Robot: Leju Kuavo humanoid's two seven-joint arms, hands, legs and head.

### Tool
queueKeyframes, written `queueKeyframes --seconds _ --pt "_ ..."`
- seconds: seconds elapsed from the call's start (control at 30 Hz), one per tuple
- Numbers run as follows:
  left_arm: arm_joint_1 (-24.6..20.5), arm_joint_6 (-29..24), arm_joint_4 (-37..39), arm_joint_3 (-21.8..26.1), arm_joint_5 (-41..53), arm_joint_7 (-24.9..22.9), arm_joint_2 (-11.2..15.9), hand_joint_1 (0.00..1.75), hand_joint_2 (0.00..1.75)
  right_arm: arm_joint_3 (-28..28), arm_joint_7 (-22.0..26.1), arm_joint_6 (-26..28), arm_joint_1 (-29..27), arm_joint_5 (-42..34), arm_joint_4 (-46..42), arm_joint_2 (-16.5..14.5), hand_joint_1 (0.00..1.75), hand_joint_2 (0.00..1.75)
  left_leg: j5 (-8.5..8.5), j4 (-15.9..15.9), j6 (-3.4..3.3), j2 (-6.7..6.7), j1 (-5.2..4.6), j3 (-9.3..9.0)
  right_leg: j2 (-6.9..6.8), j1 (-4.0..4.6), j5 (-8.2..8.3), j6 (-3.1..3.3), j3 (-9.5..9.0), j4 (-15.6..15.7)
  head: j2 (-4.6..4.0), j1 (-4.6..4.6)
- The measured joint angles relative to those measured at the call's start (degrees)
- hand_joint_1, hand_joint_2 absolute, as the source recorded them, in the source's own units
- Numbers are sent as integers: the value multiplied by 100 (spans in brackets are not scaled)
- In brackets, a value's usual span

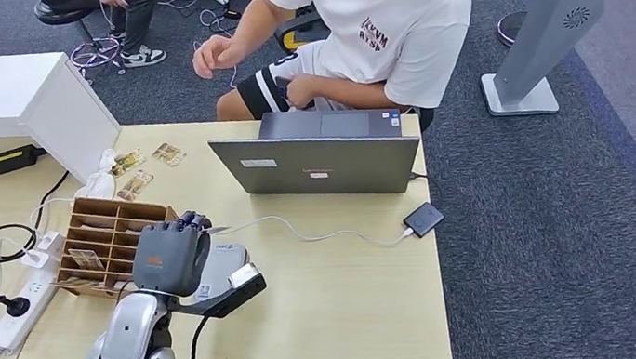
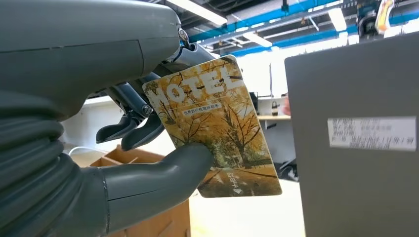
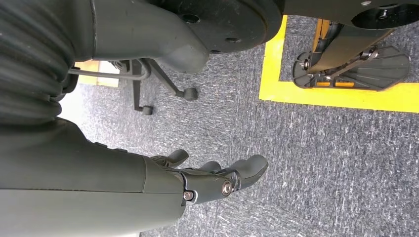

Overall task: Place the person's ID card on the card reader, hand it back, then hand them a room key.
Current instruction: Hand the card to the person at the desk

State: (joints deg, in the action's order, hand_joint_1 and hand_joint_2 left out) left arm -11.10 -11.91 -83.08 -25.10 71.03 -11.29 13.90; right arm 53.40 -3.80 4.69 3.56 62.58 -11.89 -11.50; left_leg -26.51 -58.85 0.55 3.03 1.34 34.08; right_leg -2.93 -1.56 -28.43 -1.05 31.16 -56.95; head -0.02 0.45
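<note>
From above, the left hand (image 1: 171, 255) covers most of what it carries; only a thin pale edge pokes out past the fingers, over the counter (image 1: 350, 297) beside the cardboard organizer (image 1: 112, 241). The left wrist camera shows it plainly: a glossy room key card (image 2: 215, 128) printed with autumn trees and the word MOTEL, pinched between the thick grey thumb and darker fingers (image 2: 131, 129). The grey laptop (image 1: 320, 156) stands open with its lid back toward the robot. A seated person (image 1: 367, 22) in a white shirt is cut off at the head. A small black card reader (image 1: 423, 218) lies flat near the counter's edge, on a white cable. The right hand (image 3: 217, 180) hangs over grey carpet, fingers loosely apart, holding nothing.
</note>
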Motion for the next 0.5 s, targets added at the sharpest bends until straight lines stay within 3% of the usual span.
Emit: queueKeyframes --seconds 0.23,0.5 --pt "-166 -1514 -503 302 252 437 20 175 175 -2 43 -1 -3 152 2 0 0 175 1 0 0 -1 0 0 0 0 0 0 0 -1 0 2" --pt "-1039 -1613 -367 1070 428 665 186 175 175 -29 -4 -25 5 362 4 0 0 175 7 0 1 -1 1 -1 0 2 4 4 0 -4 0 2"
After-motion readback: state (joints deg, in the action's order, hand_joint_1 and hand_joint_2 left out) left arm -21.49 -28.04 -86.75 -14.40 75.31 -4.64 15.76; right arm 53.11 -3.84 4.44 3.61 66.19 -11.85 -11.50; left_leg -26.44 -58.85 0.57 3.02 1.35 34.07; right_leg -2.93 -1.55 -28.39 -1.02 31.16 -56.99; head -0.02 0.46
